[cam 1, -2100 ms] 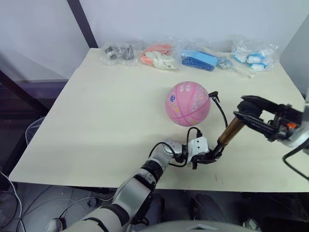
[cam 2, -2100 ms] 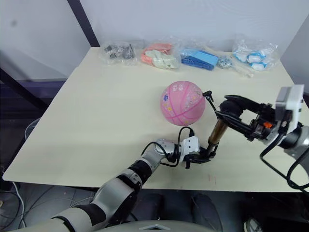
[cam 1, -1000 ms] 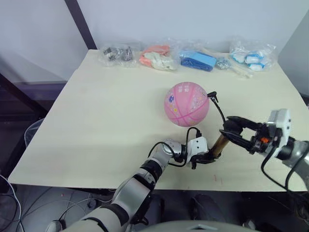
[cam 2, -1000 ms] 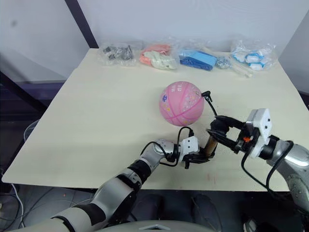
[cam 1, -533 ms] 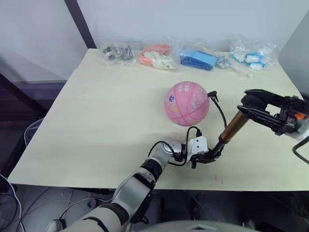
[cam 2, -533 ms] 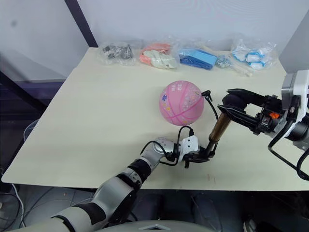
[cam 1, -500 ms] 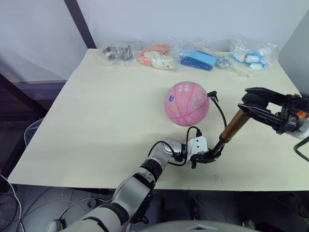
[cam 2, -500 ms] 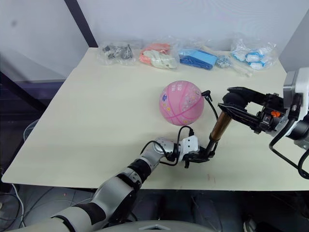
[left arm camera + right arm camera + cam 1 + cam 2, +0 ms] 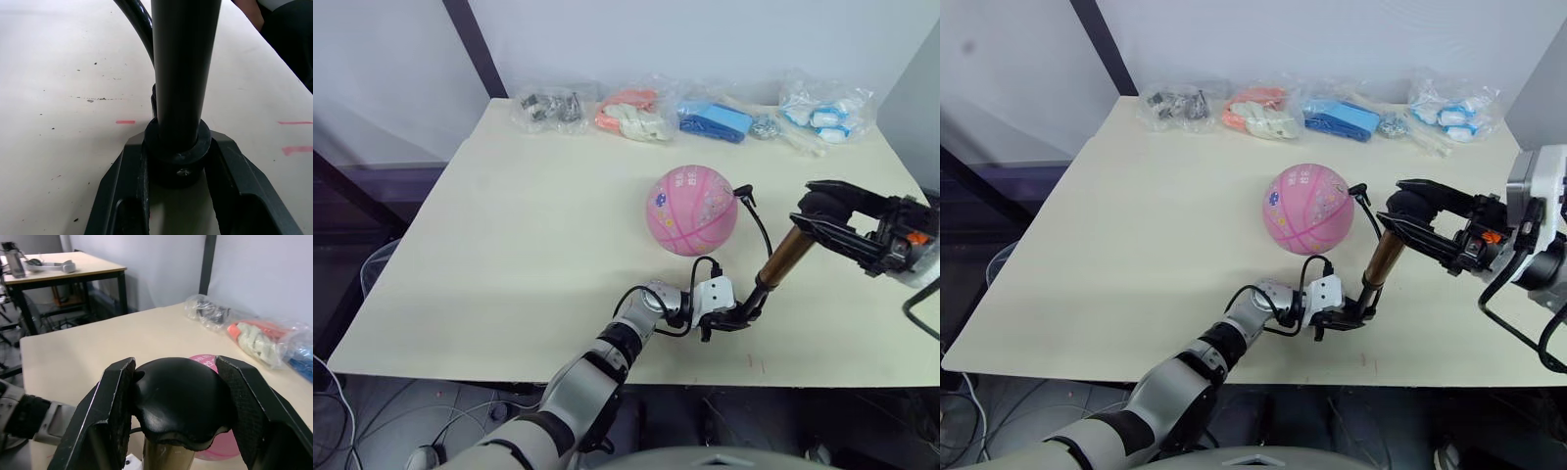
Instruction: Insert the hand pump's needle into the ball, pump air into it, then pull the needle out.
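The pump (image 9: 781,262) had changed length over the last two seconds: earlier its handle was pushed low, near the base, and the bronze barrel showed short; by a second ago it was drawn up long, and it had since stayed at nearly that height. The ball (image 9: 692,210) had not moved.

The pump stood tilted, its long axis running from the base near the table's front edge up and out toward the robot's right, handle end uppermost. Its black base sat on the table (image 9: 529,235), clenched in the left claw (image 9: 736,318), whose two fingers (image 9: 120,196) pressed either side of the round base cap. The right claw (image 9: 1408,217) was closed on the black handle (image 9: 177,401) at the top, one finger on each side. The thin black hose (image 9: 762,227) rose from the base and arced over to the ball's right side, where the needle fitting (image 9: 744,195) met the pink surface; the pin itself could not be made out.

The ball rested on the table just behind the pump's base. Along the far edge lay a row of clear bags (image 9: 636,114) of small items.
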Motion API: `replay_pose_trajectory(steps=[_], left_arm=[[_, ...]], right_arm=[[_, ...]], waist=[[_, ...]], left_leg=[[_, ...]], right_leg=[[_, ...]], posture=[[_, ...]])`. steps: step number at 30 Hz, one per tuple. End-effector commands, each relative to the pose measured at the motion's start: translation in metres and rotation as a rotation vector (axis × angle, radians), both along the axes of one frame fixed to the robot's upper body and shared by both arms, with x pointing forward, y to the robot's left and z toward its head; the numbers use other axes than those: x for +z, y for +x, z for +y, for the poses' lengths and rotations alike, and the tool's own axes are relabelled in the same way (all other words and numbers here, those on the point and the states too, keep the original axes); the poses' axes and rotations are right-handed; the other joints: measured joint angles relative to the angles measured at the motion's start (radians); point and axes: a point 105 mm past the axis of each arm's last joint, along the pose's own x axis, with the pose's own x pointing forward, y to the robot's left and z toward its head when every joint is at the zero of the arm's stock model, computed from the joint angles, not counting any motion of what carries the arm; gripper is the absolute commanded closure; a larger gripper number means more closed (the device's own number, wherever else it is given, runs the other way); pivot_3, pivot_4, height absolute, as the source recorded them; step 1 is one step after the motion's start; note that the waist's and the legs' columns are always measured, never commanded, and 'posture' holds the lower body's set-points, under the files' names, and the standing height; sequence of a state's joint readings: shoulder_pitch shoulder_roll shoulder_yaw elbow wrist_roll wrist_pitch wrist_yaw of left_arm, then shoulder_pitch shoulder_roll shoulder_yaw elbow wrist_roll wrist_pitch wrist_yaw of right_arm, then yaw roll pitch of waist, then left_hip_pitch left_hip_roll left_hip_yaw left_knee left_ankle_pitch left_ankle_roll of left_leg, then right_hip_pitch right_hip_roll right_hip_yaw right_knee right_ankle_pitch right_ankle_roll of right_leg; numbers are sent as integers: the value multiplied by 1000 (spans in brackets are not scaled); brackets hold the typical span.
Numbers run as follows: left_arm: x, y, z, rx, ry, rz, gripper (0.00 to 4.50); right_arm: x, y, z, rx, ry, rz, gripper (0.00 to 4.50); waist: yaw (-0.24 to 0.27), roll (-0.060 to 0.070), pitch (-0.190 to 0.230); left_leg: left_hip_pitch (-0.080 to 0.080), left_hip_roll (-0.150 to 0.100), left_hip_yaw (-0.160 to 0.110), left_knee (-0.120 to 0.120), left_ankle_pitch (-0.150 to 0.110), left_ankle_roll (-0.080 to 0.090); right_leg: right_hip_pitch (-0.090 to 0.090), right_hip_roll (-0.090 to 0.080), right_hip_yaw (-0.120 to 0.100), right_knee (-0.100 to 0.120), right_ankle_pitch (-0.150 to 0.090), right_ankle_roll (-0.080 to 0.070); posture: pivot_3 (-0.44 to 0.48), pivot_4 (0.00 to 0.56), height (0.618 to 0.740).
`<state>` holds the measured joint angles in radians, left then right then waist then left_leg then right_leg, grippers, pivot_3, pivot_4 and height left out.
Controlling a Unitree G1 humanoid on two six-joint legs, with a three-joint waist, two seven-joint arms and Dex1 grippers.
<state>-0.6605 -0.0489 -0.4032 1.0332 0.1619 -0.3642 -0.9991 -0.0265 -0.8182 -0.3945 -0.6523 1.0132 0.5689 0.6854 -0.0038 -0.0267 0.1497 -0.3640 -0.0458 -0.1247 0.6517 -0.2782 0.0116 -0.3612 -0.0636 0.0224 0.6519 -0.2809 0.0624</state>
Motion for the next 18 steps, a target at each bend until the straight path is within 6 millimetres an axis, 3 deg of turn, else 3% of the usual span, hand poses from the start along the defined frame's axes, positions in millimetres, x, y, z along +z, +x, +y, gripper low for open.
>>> replay_pose_trajectory(steps=[1,12,18], left_arm=[[-39,-11,26,40,146,107,3417],[-41,-12,27,39,149,107,3417],[-41,-12,28,42,150,107,3417]], right_arm=[[-36,0,8,19,-65,81,2382],[-122,4,18,-15,-141,198,2382],[-139,0,20,-7,-161,203,2382]], waist=[[-1,0,0],[-9,-7,-10],[-9,-8,-13]], left_leg=[[0,0,0,0,0,0],[3,-2,2,0,0,0],[4,-1,4,0,0,0]], right_leg=[[0,0,0,0,0,0],[1,-1,3,0,-1,1],[0,-1,5,0,-1,2]], posture=[[0,150,740],[0,150,740],[0,150,740]])
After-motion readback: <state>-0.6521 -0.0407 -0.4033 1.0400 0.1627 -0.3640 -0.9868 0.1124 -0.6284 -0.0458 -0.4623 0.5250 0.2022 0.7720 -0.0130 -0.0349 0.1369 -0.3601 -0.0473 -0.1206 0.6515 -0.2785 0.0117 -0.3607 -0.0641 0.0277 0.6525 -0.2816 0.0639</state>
